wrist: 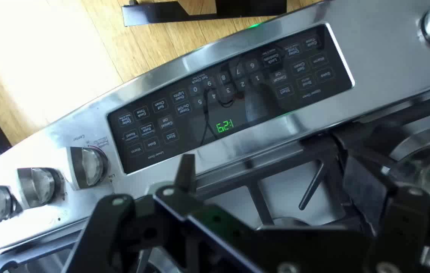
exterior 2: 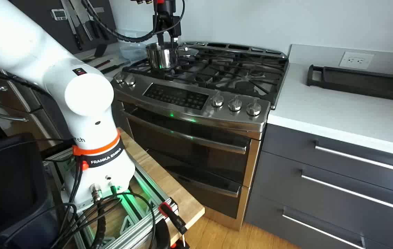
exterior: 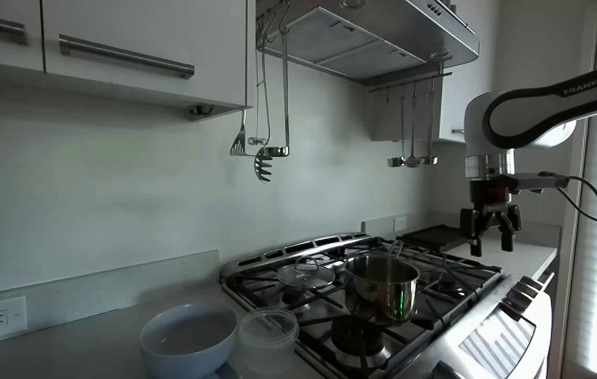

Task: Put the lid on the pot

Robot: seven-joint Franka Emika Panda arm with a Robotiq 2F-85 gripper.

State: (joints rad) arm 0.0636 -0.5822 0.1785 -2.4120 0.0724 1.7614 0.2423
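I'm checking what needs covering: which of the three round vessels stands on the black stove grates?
The shiny stainless-steel cylindrical pot; the wide white bowl and the pale translucent cylindrical container stand on the light counter beside the stove.

In an exterior view the pot (exterior 2: 161, 58) (nearer) hides the lid (exterior 2: 189, 52) — partly.

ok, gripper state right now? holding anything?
Gripper: open, jaws apart, holding nothing.
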